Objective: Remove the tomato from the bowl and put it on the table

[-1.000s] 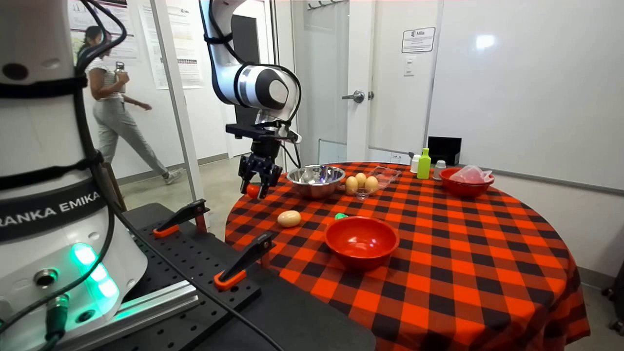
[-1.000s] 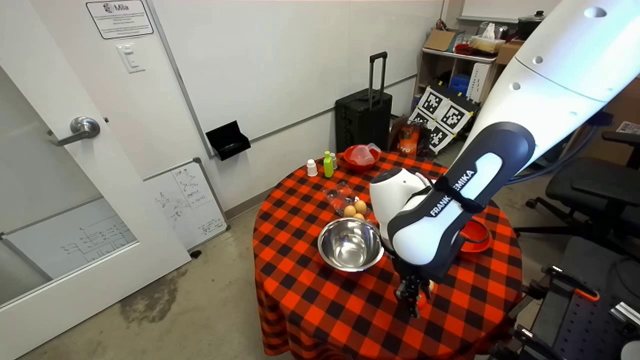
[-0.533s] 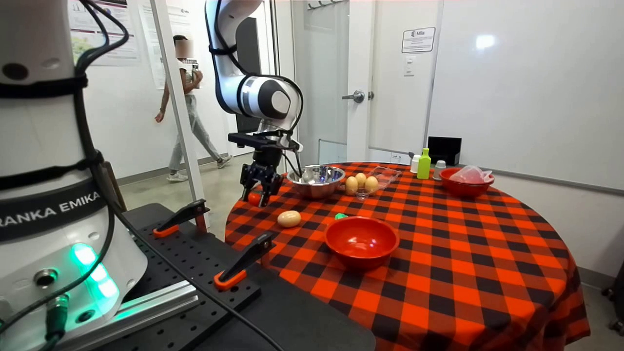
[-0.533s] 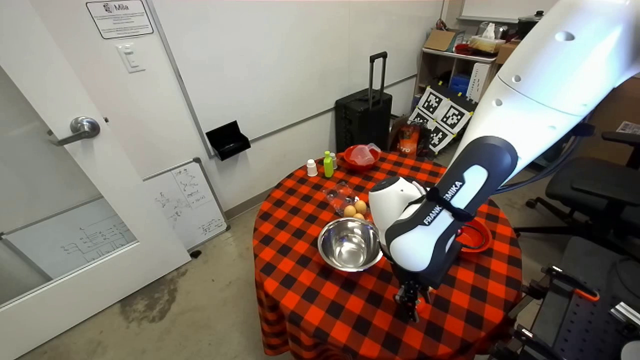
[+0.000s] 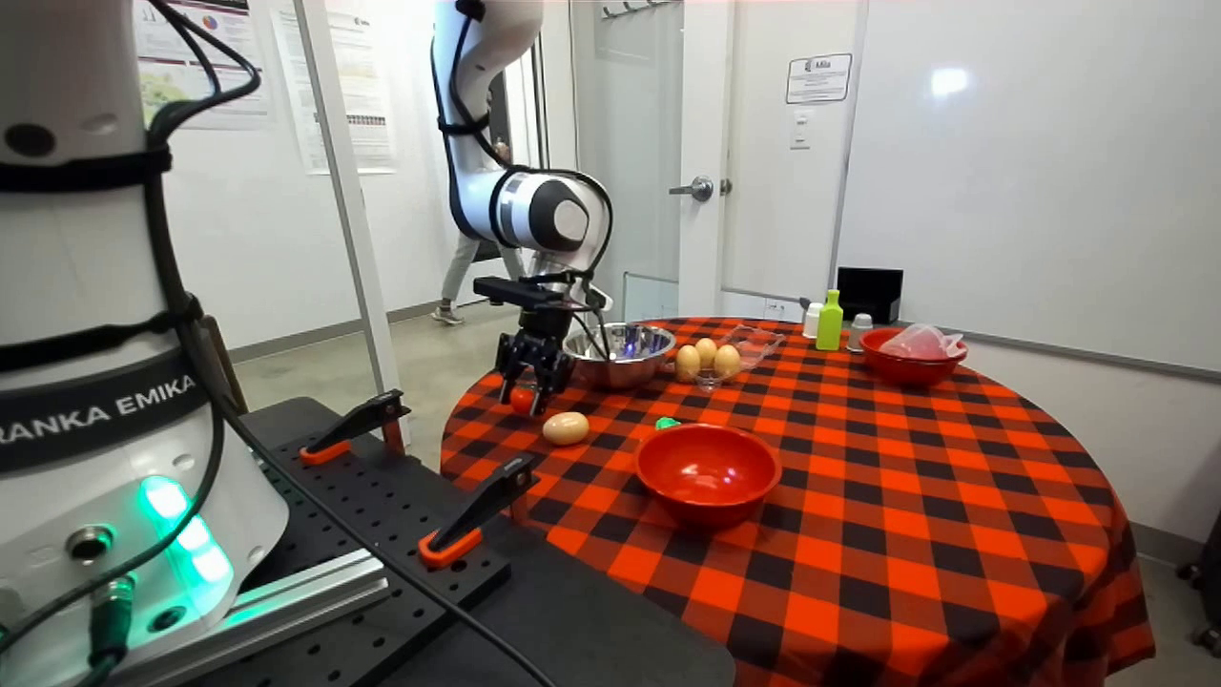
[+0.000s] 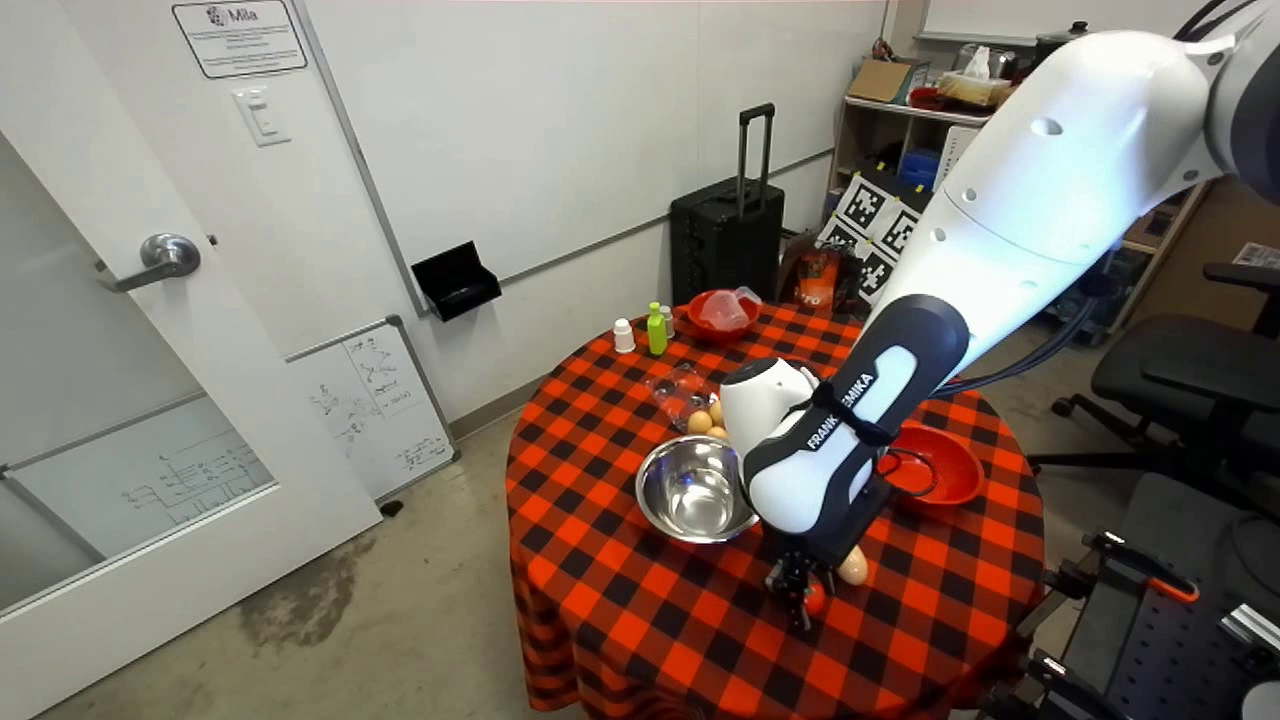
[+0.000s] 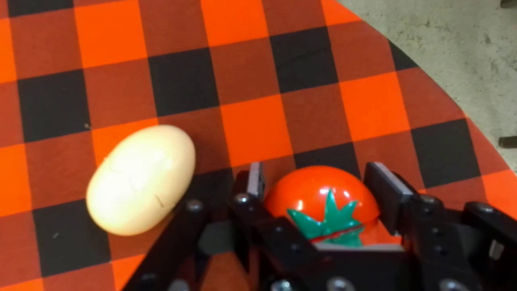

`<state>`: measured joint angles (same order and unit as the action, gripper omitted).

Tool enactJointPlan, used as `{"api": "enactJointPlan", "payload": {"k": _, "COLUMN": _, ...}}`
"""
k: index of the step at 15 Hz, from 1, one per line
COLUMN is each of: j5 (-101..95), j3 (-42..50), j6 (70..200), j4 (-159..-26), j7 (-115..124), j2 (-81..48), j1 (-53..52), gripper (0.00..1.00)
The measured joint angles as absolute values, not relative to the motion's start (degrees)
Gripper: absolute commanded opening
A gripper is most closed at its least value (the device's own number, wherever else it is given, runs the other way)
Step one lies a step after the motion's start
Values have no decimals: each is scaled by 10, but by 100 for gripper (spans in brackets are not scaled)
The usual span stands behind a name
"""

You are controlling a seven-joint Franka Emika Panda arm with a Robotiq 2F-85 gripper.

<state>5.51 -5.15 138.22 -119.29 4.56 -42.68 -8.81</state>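
The red tomato (image 5: 523,400) with green leaves sits between the two fingers of my gripper (image 5: 521,405). In the wrist view the tomato (image 7: 323,190) fills the gap between the fingertips (image 7: 317,178), and it has travelled along with them. My gripper is shut on it, low over the checkered table (image 5: 906,534); I cannot tell if the tomato touches the cloth. The silver bowl (image 5: 620,372) stands beside the gripper and shows no contents in an exterior view (image 6: 665,500). The tomato also shows there (image 6: 815,600), beside the dark fingers.
A single egg (image 7: 141,182) lies on the cloth close to the gripper. A red bowl (image 5: 706,506) stands nearer the robot base, a small green thing (image 5: 666,422) behind it. Several eggs (image 5: 707,355), a green bottle (image 5: 829,322) and a red dish (image 5: 911,370) stand farther back.
My gripper has come down with the tomato between its fingers and has moved closer to the single egg. The bowls and eggs have not moved. A person walks past in the background.
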Motion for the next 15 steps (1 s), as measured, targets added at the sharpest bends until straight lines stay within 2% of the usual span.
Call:
{"api": "enactJointPlan", "payload": {"k": 1, "j5": 55, "j3": -51, "j6": 1382, "j4": -1185, "j7": 46, "j2": -435, "j1": -88, "gripper": 40}}
{"api": "enactJointPlan", "payload": {"k": 2, "j5": 55, "j3": -50, "j6": 1382, "j4": -1178, "j7": 46, "j2": -442, "j1": -88, "gripper": 49}}
{"api": "enactJointPlan", "payload": {"k": 3, "j5": 55, "j3": -50, "j6": 1382, "j4": -1172, "j7": 46, "j2": -449, "j1": -88, "gripper": 64}}
{"api": "enactJointPlan", "payload": {"k": 4, "j5": 55, "j3": -50, "j6": 1382, "j4": -1166, "j7": 47, "j2": -455, "j1": -87, "gripper": 89}}
{"api": "enactJointPlan", "payload": {"k": 5, "j5": 55, "j3": -50, "j6": 1380, "j4": -1164, "j7": 48, "j2": -456, "j1": -87, "gripper": 89}}
{"api": "enactJointPlan", "payload": {"k": 8, "j5": 55, "j3": -49, "j6": 1380, "j4": -1159, "j7": 52, "j2": -459, "j1": -87, "gripper": 100}}
{"api": "enactJointPlan", "payload": {"k": 15, "j5": 55, "j3": -50, "j6": 1381, "j4": -1157, "j7": 55, "j2": -456, "j1": -88, "gripper": 100}}
